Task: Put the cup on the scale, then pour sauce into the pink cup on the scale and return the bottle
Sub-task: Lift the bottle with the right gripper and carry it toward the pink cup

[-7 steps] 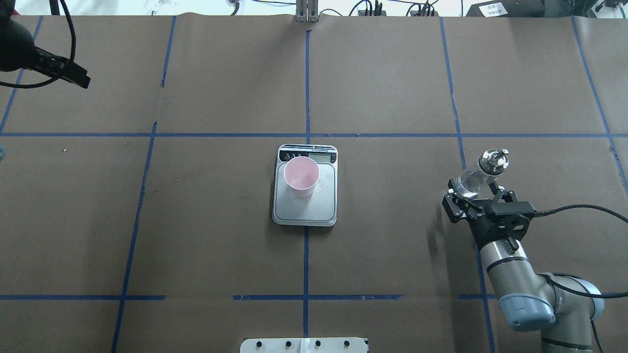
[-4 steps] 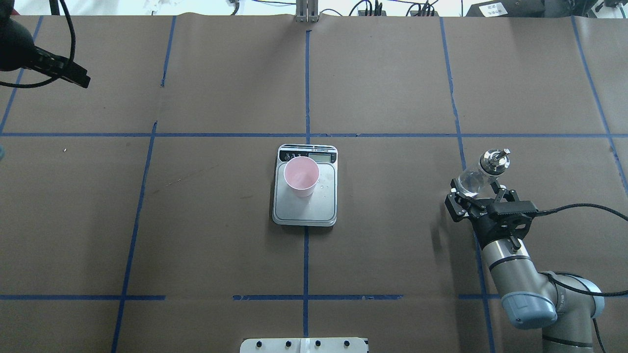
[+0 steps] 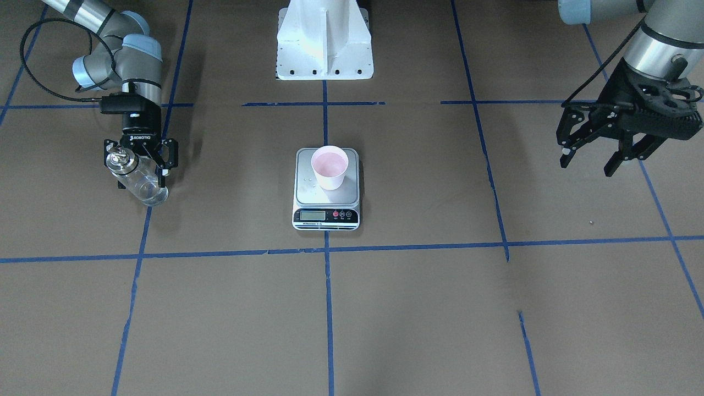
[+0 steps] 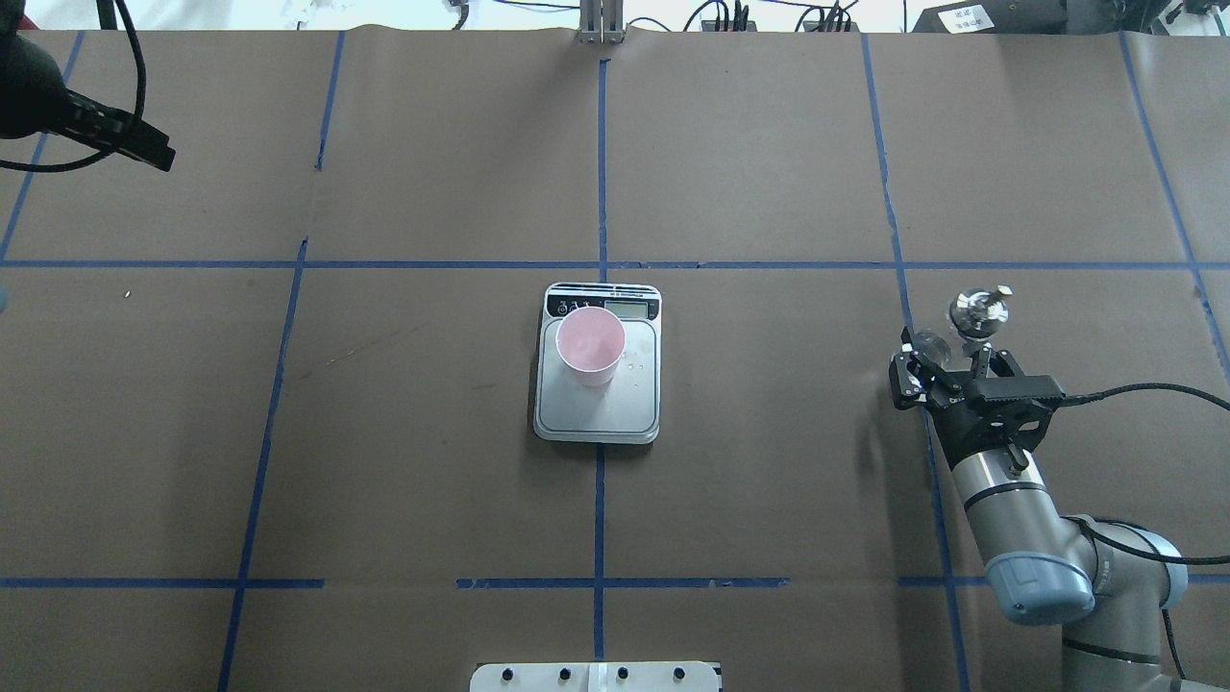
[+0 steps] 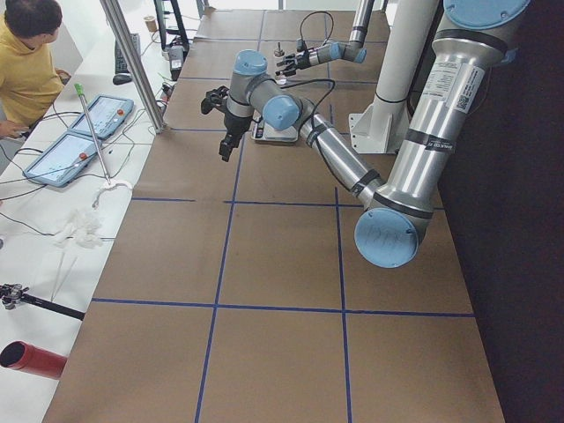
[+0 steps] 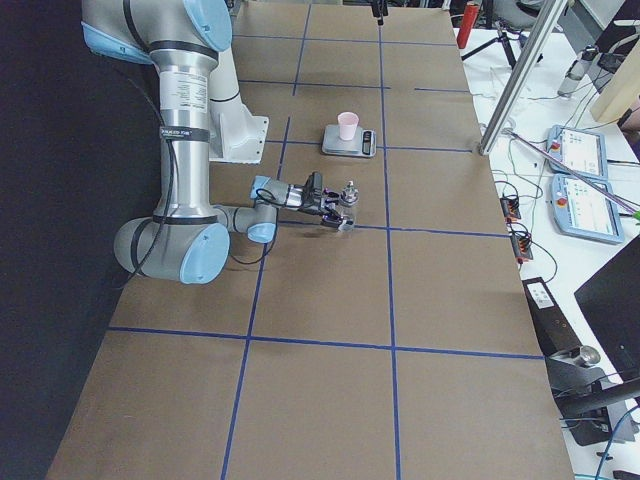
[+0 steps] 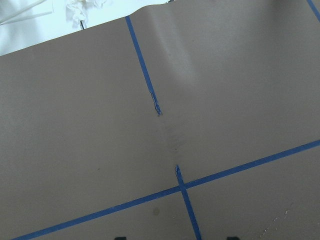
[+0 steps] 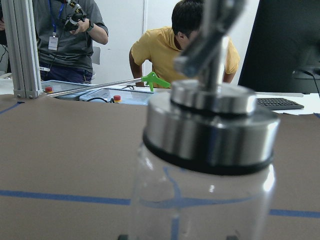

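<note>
The pale pink cup [image 4: 590,344] stands upright on the silver scale [image 4: 598,413] at the table's middle, toward the plate's display end; the cup [image 3: 329,166] and the scale [image 3: 308,190] also show in the front view. At the table's right, my right gripper [image 4: 947,365] is shut on the clear glass bottle [image 4: 928,344], which stands nearly upright with its silver cap [image 4: 977,312] on top. The bottle [image 3: 138,180] has its base close to the paper. The cap [image 8: 212,125] fills the right wrist view. The sauce is too clear to make out. My left gripper [image 3: 587,165] hangs open and empty at the far left.
Small droplets [image 4: 632,363] lie on the scale's plate beside the cup. Blue tape lines grid the brown paper. The robot's white base [image 3: 324,41] is at the near edge. Two people [image 8: 185,45] stand beyond the table's far edge, with tablets [image 6: 580,150] on a side bench.
My right gripper has closed on the nearly upright bottle and shifted slightly farther out. The cup, the scale and the left arm have stayed put.
</note>
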